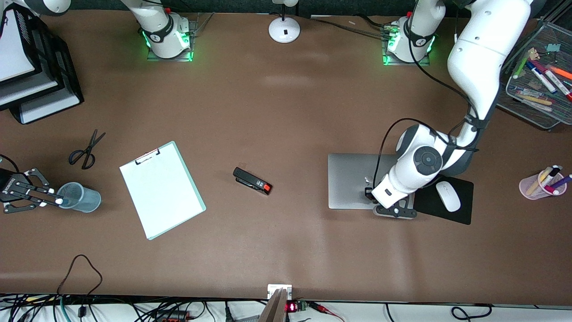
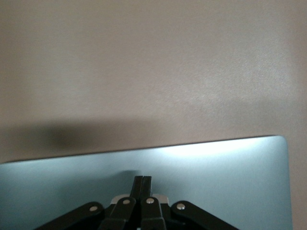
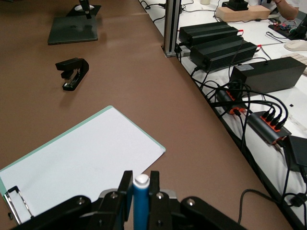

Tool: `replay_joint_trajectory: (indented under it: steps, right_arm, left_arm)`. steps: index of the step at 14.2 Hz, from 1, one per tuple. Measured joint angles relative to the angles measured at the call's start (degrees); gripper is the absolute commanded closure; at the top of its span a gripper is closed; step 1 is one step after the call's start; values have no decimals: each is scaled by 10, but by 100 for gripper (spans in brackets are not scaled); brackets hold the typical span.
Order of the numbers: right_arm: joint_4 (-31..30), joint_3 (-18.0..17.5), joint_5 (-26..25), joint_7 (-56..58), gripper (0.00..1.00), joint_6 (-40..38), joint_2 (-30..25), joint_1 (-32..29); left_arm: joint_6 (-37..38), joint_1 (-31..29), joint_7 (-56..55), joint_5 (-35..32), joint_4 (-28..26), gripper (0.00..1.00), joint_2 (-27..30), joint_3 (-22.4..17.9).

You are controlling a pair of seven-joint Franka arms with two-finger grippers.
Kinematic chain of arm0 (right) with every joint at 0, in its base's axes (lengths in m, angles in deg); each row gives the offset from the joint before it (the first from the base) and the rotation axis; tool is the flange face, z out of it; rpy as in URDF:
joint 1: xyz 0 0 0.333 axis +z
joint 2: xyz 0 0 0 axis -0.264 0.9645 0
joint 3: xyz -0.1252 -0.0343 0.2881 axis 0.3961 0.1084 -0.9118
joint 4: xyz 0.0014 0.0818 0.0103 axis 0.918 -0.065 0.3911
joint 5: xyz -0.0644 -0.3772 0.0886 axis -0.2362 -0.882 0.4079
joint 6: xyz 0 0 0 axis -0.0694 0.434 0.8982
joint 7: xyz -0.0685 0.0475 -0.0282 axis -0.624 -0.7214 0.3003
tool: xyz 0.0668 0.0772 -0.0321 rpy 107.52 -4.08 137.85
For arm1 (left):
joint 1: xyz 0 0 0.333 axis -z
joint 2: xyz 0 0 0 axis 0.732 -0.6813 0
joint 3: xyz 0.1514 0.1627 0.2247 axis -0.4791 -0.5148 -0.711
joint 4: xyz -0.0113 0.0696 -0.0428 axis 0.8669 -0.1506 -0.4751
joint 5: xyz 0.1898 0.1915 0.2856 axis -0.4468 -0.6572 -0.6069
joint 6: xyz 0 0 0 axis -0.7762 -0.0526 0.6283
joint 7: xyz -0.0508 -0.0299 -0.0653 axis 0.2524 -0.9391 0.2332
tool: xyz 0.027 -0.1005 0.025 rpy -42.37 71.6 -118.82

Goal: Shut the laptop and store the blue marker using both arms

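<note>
The laptop lies closed, silver lid up, toward the left arm's end of the table; it also shows in the left wrist view and small in the right wrist view. My left gripper is shut and empty, low over the lid by the edge nearer the front camera. My right gripper is shut on the blue marker, pale tip out. It holds the marker at the rim of a translucent blue-grey cup at the right arm's end.
A white clipboard, a black stapler and scissors lie on the table. A white mouse sits on a black pad beside the laptop. A pink pen cup, a wire tray and stacked trays stand at the ends.
</note>
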Motion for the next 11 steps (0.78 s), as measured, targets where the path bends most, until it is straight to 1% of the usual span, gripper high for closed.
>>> replay_joint_trajectory:
  steps: [2, 4, 5, 6, 7, 8, 11]
  right_arm:
    - [0, 0, 11, 22, 100, -10, 11, -12]
    - [0, 0, 15, 33, 96, -22, 23, -24]
    - [0, 0, 16, 36, 73, -28, 29, -30]
    - [0, 0, 17, 38, 43, -35, 35, -34]
    - [0, 0, 17, 40, 0, -41, 40, -38]
    - [0, 0, 18, 40, 0, -44, 42, -40]
    - [1, -1, 17, 28, 0, -53, 42, -41]
  left_arm:
    - [74, 0, 0, 0, 12, 99, 38, 3]
    - [153, 0, 0, 0, 13, 94, 85, 15]
    - [189, 1, 0, 0, 13, 86, 106, 22]
    - [221, 1, 0, 0, 13, 63, 124, 28]
    - [251, 1, 1, 0, 13, 26, 142, 32]
    - [277, 1, 3, 0, 14, 0, 160, 34]
    - [317, 0, 10, 10, 26, 0, 208, 34]
